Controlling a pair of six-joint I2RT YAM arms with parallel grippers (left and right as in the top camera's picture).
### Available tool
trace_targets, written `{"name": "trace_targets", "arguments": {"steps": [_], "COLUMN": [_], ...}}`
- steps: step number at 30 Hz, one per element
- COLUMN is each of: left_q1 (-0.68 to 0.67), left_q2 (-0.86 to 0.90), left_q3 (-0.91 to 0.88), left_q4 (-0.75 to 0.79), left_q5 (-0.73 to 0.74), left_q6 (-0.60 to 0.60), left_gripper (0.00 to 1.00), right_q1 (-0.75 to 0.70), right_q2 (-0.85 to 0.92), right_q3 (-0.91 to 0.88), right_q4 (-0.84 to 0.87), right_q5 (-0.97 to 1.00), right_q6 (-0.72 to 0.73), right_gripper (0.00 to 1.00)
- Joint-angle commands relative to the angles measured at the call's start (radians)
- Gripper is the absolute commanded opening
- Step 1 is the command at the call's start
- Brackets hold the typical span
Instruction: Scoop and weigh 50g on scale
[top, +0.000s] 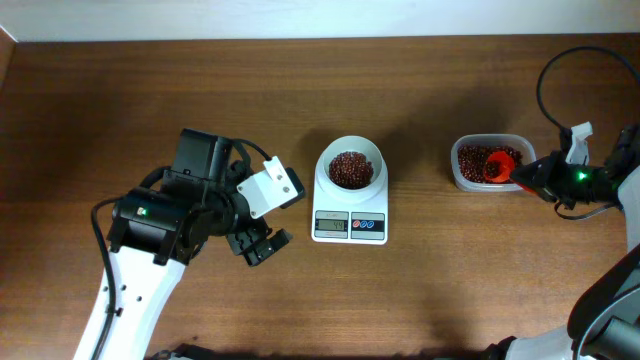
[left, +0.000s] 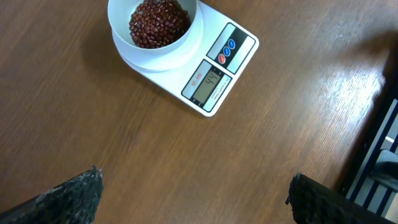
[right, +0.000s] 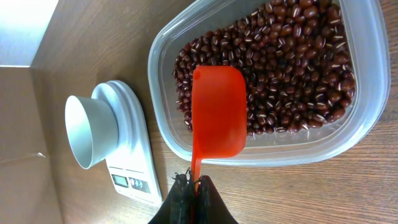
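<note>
Left tool: my left tool (top: 258, 245) has its two dark fingers (left: 79, 194) spread wide apart with nothing between them, over the brown wooden tabletop (top: 450, 290).
Right tool: my right tool (right: 191, 186) is pinched together on the thin handle of a red-orange plastic scoop (right: 217, 112).
Scale: the small white rectangular digital scale (top: 349, 215) sits on the tabletop between my two tools, to the right of the left one and well apart from it; from my left wrist it lies ahead of the fingers. Its grey display (left: 208, 84) reads 44.
Bowl: a round white bowl (left: 155, 56) stands on the scale's platform with a heap of dark red beans (top: 351, 168) in it.
Tub: a clear plastic tub (right: 292, 152) of red beans (right: 292, 62) sits right in front of my right tool, well to the right of the scale.
Scoop position: its cup reaches out from my right tool over the tub's near rim and lies over the beans; I cannot tell whether it touches them.
</note>
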Motion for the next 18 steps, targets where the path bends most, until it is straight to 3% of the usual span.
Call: {"name": "trace_targets", "arguments": {"steps": [1, 14, 18], "left_q1": [0.005, 0.005, 0.005], "left_q2": [-0.009, -0.009, -0.009], "left_q3": [0.014, 0.014, 0.014], "left_q4": [0.002, 0.002, 0.002], "left_q5": [0.014, 0.014, 0.014], "left_q6": [0.013, 0.013, 0.013], "left_gripper": [0.99, 0.99, 0.99], "right_q1": [-0.003, -0.003, -0.003], "right_q2": [0.006, 0.006, 0.006], "right_q3": [0.017, 0.017, 0.017], "right_q4": [0.000, 0.011, 0.030], "right_q5": [-0.029, -0.044, -0.156], "right_q6": [0.030, 0.029, 0.029], "right_gripper": [0.04, 0.04, 0.04]}}
